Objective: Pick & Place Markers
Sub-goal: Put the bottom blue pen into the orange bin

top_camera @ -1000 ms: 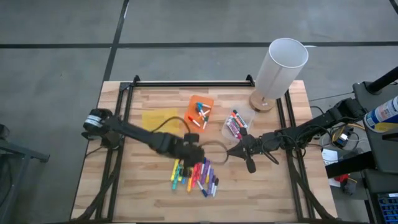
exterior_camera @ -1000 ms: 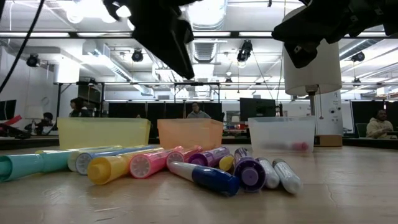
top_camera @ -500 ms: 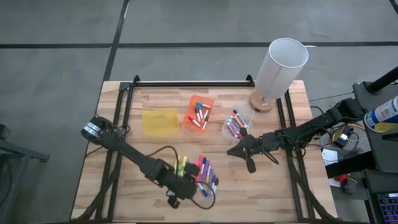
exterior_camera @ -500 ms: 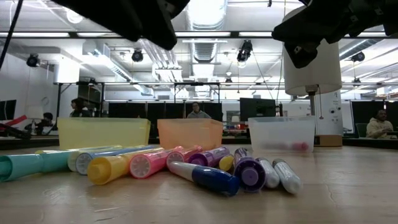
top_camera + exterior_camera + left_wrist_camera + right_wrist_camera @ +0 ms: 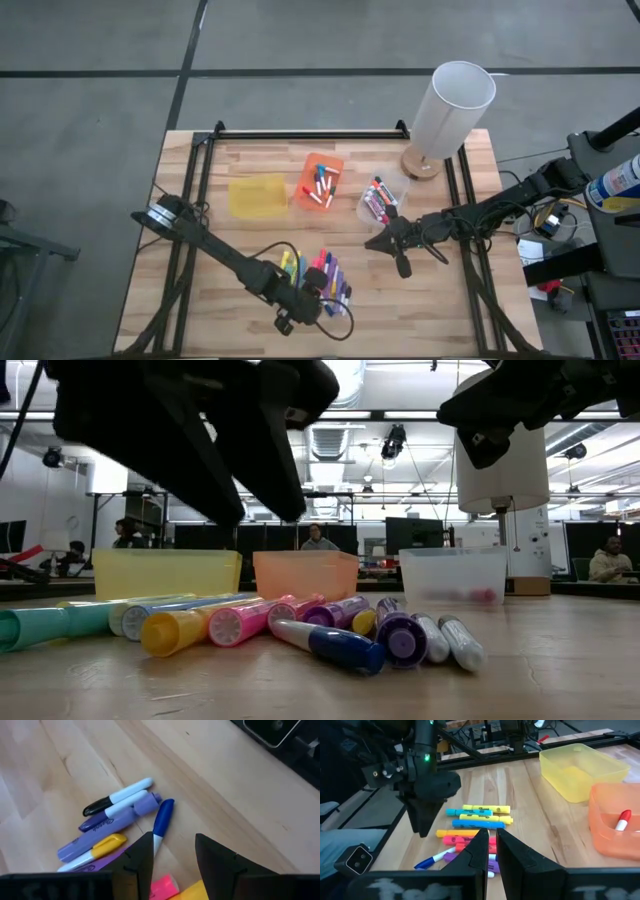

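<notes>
Seen from above, several markers already lie in the orange bin (image 5: 321,183) and clear bin (image 5: 378,201), while a pile of markers (image 5: 320,282) remains on the worktop (image 5: 420,290) beneath the left gripper (image 5: 312,297), jaws apart and empty; the right gripper (image 5: 374,243) waits closed nearby.

Left arm (image 5: 230,262) hiding part of marker pile (image 5: 325,280), clear bin (image 5: 452,575) contents blurred, maybe pink.

Markers (image 5: 318,277) before bins (image 5: 318,182)
</notes>
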{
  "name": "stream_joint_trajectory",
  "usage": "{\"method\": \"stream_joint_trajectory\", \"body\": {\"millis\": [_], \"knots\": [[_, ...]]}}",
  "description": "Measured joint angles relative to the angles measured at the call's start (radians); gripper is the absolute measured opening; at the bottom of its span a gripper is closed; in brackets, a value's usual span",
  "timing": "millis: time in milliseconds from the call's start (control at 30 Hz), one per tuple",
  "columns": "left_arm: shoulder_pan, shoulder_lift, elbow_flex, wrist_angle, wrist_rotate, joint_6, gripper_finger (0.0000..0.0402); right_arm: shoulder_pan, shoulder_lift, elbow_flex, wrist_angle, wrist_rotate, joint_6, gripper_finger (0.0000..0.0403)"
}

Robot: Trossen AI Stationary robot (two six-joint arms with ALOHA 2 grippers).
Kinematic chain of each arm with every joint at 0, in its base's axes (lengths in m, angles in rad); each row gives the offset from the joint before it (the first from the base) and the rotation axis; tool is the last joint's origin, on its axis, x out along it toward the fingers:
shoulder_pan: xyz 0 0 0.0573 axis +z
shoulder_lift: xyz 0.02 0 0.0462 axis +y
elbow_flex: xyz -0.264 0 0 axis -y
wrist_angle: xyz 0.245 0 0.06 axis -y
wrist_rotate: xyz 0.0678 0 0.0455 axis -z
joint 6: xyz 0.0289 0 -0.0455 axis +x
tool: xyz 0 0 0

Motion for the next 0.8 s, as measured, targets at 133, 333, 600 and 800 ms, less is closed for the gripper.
{"method": "stream_joint_trajectory", "body": {"millis": [133,333,600,800], "knots": [[0.009,0.038,0.012,0.002,0.003,0.010,0.0140,0.000,0.000,0.000,0.001,0.000,-0.004,0.0031],[0.019,0.105,0.051,-0.017,0.004,0.038,0.0140,0.000,0.000,0.000,0.001,0.000,-0.004,0.0031],[0.031,0.142,0.074,-0.017,0.010,0.060,0.0140,0.000,0.000,0.000,0.000,0.000,-0.004,0.0031],[0.055,0.159,0.075,-0.010,0.015,0.064,0.0140,0.000,0.000,0.000,0.000,0.000,-0.004,0.0031]]}}
